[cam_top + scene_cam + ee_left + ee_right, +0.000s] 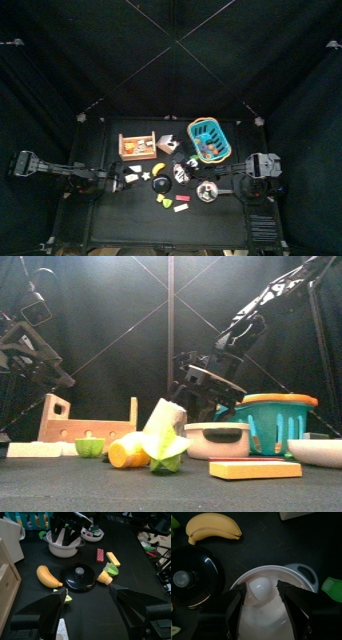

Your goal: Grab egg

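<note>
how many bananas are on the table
1. The banana lies on the table beside the black lid, on the side toward the wooden box. Others could be hidden in the teal basket.

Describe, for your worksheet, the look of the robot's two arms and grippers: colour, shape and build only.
Both arms are black and jointed, built of blocky segments. The left gripper has two broad, flat black jaws with straight edges. The right gripper has the same black two-jaw build. No coloured markings are visible on either.
</note>
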